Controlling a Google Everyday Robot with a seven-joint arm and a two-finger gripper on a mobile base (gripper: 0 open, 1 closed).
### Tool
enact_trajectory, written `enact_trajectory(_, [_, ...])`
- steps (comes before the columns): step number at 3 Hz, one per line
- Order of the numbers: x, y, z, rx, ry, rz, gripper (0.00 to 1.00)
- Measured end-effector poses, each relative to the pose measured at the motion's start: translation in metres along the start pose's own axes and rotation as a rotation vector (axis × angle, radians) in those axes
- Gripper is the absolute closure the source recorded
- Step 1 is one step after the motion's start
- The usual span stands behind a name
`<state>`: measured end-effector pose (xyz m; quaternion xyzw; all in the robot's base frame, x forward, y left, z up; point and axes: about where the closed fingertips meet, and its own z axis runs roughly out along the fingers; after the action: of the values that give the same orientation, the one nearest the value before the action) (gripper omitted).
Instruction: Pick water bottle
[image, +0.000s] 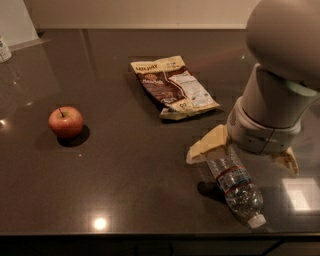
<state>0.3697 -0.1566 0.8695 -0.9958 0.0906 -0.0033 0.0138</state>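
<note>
At lower right, the water bottle (236, 186) is shown lying on the tabletop (130, 175), its base end flanked by the widely parted fingers (206, 145) of the gripper (243, 163).

Dark, glossy table (125, 190) fills the view. Pale wall (150, 12) runs along its far edge, with a lighter panel (15, 20) far left. A round light reflection (100, 223) sits near left and a square bright patch (299, 194) near right. The gripper (246, 156) hangs low over the near right, fingers spread.
</note>
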Motion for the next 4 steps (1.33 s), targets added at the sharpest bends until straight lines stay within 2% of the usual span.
enact_trajectory(2, [-0.005,0.001,0.024,-0.017,-0.034,-0.017,0.00])
enact_trajectory(3, [-0.006,0.000,0.032,-0.029,-0.042,-0.021,0.18])
enact_trajectory(4, [-0.007,0.000,0.032,-0.035,-0.042,-0.025,0.42])
